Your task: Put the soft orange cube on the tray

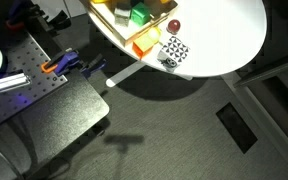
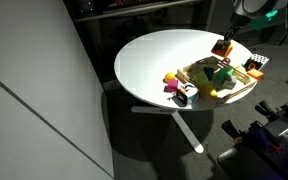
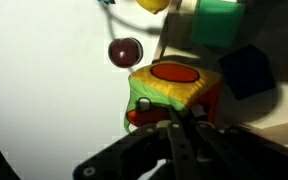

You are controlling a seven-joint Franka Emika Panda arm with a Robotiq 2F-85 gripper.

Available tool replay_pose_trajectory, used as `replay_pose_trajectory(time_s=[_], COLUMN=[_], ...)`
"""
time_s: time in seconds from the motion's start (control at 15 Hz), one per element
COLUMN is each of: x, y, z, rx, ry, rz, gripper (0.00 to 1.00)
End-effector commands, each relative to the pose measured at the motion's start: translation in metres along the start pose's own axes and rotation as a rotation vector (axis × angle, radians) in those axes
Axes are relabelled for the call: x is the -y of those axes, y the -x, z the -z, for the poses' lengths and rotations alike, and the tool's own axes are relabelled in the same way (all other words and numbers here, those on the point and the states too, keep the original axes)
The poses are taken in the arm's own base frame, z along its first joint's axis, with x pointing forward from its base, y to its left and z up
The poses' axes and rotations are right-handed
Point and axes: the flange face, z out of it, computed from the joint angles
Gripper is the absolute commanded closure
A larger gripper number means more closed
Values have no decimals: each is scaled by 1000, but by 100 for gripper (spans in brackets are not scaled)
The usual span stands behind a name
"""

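Note:
My gripper hangs over the far side of the pale wood-coloured tray and is shut on the soft orange cube. In the wrist view the cube fills the middle: an orange oval on a yellow face, a green side, and a red-orange patch with a whitish bit below. The dark fingers close on its near edge. The tray shows tan behind it. In an exterior view the tray lies at the table's top edge, with the gripper out of frame.
On the tray are a green cube and a dark blue block; a larger orange-yellow block is on the table just outside it. A dark red ball and a black-and-white patterned cube sit on the round white table beside the tray.

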Motion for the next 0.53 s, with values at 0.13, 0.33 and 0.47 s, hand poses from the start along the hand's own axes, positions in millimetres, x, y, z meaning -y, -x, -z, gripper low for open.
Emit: replay_pose_trajectory(time_s=[0.13, 0.33, 0.47], x=[12, 15, 16], y=[7, 8, 9], z=[21, 26, 29], rx=[12, 21, 38], ry=[-78, -100, -105], rz=[40, 40, 34], gripper=[67, 45, 28])
